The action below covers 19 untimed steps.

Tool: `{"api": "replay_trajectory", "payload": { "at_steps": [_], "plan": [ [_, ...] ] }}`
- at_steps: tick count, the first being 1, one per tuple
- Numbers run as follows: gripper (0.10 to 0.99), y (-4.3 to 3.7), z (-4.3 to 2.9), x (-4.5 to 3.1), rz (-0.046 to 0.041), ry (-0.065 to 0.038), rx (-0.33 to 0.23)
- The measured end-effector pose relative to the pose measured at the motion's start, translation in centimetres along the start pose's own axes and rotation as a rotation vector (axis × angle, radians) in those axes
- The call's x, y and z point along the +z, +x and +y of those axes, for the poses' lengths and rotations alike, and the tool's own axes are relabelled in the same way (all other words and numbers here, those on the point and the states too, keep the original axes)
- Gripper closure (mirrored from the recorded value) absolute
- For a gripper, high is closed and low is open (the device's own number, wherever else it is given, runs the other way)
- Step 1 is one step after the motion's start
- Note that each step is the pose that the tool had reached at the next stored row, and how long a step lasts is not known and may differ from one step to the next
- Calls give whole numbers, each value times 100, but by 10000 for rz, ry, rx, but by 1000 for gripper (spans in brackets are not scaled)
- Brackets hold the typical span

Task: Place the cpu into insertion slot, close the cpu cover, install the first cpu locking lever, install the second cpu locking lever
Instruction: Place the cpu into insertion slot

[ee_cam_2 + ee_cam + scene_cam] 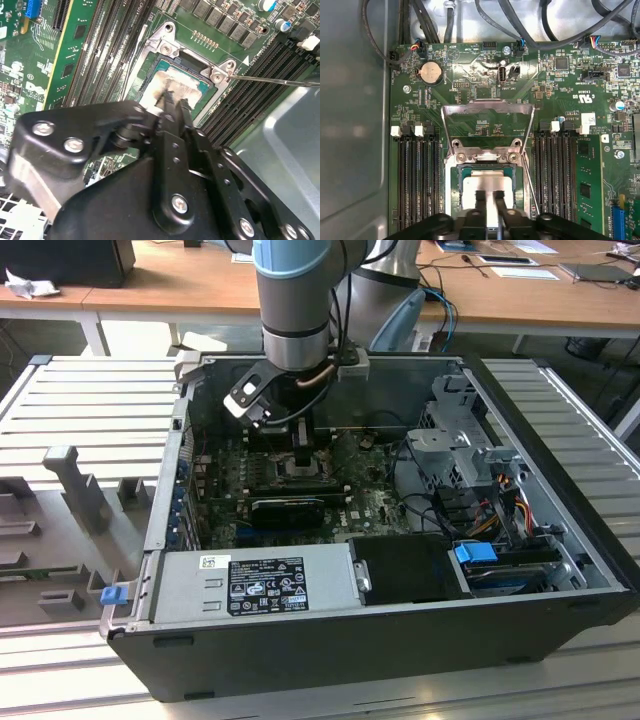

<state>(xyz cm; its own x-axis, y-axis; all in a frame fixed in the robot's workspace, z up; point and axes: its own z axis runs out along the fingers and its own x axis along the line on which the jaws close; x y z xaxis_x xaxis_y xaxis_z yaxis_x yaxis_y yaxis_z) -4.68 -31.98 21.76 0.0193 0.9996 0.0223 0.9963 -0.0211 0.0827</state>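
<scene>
The arm reached down into the open computer case (330, 650), which sat on a ribbed grey desk (90, 410). The gripper (300, 455) hung low over the green motherboard (555, 90). In both wrist views its black fingers (481, 200) were drawn nearly together, with only a sliver of gap between the tips, and I could see nothing clamped in them.

Directly under the gripper (490, 197) (172, 101) lay the cpu (487, 179) (182, 87), pale and flat, sitting inside the insertion slot (485, 157) (217, 75). I couldn't tell whether the fingertips touched it.

Just beyond the gripper, the cpu cover (487, 105) stood swung up and open, and the board showed through its window. A thin locking lever (532, 192) (270, 80) ran close beside the gripper along the slot's edge, unlatched. Long black ribbed slots (415, 180) flanked the gripper on both sides.
</scene>
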Motion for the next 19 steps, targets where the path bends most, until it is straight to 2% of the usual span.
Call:
{"api": "replay_trajectory", "payload": {
  "at_steps": [1, 13, 19],
  "plan": [
    [980, 0, 0, -3, -1, 0, 1],
    [980, 0, 2, -19, -4, 1, 19],
    [980, 1, 4, -50, -3, 2, 30]
  ]
}}
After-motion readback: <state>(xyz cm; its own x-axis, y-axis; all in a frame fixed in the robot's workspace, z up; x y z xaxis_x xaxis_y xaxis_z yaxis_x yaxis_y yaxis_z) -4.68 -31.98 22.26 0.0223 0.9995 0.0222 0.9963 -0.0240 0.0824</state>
